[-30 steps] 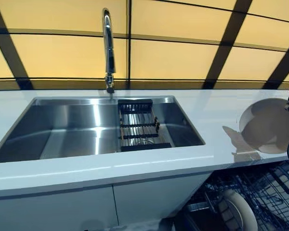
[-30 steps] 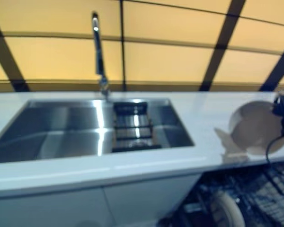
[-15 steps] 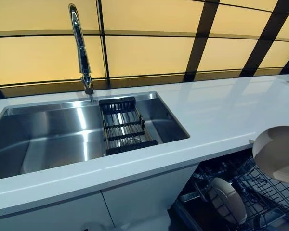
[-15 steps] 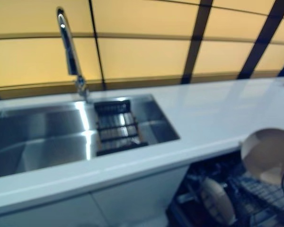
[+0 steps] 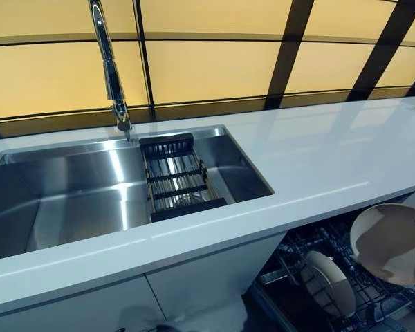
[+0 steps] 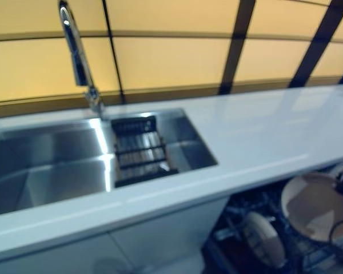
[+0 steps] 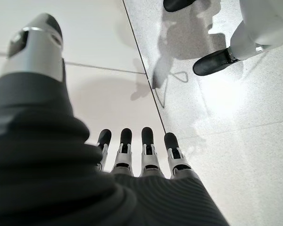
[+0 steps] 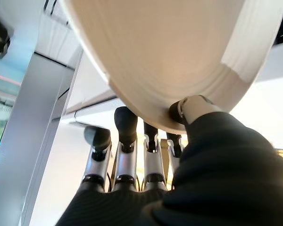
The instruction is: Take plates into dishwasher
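**Cream plate held on edge above the open dishwasher rack**

Cream-coloured and round, the glazed ceramic plate (image 5: 391, 243) is held by the right hand (image 8: 146, 155). In the right wrist view the thumb is pressed against one face at the rim while the fingers (image 8: 126, 141) are curled behind the other face, so the plate is pinched between them. The plate is carried nearly upright, its concave face turned toward the camera and slightly up, its plane at a clear angle to the second cream round plate (image 5: 330, 282) already standing in the dark wire dishwasher rack (image 5: 311, 252). The held plate is seen above the rack, below the edge of the worktop, and to the right of the standing plate, apart from it. The coming move is judged to turn on this: the rack slots lie straight below the held plate, so a lowering with the rim kept on edge is called for, and only the right hand is placed to do it.

The left hand (image 7: 137, 155) is shown only in its own wrist view, fingers straight and spread, nothing held, pointing at the pale floor.

Farther off lies the white glossy worktop (image 5: 318, 159), then the stainless steel sink (image 5: 69, 194) with its black-framed drain rack (image 5: 176, 180), and the chrome tap (image 5: 111, 69) behind it.
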{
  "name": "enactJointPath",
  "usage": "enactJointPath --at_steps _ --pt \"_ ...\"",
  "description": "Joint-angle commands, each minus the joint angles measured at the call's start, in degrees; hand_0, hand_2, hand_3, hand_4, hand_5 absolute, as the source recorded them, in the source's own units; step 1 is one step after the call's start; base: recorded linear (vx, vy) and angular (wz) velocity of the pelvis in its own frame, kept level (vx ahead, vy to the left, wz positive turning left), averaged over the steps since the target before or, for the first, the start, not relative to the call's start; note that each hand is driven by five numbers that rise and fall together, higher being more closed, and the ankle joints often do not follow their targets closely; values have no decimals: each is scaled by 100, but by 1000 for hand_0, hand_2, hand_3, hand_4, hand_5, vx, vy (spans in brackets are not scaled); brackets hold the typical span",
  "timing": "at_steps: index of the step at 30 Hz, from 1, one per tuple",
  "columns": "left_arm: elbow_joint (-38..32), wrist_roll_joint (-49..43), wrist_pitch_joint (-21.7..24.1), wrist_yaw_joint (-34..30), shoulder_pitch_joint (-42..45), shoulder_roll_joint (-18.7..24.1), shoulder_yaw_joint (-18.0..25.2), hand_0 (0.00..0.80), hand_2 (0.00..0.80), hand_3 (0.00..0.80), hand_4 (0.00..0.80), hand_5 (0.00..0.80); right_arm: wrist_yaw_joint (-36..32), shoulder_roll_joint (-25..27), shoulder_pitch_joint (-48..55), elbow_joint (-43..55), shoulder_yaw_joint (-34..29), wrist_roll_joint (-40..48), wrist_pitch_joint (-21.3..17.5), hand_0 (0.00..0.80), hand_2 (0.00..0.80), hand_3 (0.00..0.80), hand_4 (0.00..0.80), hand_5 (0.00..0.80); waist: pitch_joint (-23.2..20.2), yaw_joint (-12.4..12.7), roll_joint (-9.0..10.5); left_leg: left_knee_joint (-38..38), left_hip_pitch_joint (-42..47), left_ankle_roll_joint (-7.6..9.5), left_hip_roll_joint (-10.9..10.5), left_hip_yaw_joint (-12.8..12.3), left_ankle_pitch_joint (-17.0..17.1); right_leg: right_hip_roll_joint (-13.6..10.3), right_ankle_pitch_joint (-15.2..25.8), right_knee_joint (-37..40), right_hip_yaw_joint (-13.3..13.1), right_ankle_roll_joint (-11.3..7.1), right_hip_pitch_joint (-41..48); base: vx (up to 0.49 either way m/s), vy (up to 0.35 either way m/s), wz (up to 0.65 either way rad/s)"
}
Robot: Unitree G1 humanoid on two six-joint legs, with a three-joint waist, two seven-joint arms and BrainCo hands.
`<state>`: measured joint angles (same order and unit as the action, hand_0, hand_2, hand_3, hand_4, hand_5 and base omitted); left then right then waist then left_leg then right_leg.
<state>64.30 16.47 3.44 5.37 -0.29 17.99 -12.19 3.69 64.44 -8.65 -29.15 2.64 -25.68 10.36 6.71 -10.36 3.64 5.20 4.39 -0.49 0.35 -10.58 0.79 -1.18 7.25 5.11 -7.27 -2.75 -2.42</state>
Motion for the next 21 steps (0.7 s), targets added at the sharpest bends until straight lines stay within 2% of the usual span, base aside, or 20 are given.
enactJointPath --at_steps 1,11,21 --pt "232 -287 203 0 -172 76 157 0 0 0 0 0 324 -74 -181 197 -167 -400 87 800 800 800 800 800 -89 83 125 -29 30 218 -131 422 -332 -131 120 -192 77 -599 -113 0 0 0" --pt "173 -322 257 52 -150 7 168 0 0 0 0 0 507 -642 13 279 36 -786 118 800 800 800 800 800 19 112 43 -38 -38 214 -144 440 -296 -168 120 -196 144 -595 -159 -3 -1 0" --pt "114 -306 270 75 -181 -24 111 0 0 0 0 0 714 -872 66 171 254 -1084 177 800 800 800 800 800 49 148 -5 -44 -77 210 -165 458 -284 -209 108 -179 209 -595 -155 0 0 0"
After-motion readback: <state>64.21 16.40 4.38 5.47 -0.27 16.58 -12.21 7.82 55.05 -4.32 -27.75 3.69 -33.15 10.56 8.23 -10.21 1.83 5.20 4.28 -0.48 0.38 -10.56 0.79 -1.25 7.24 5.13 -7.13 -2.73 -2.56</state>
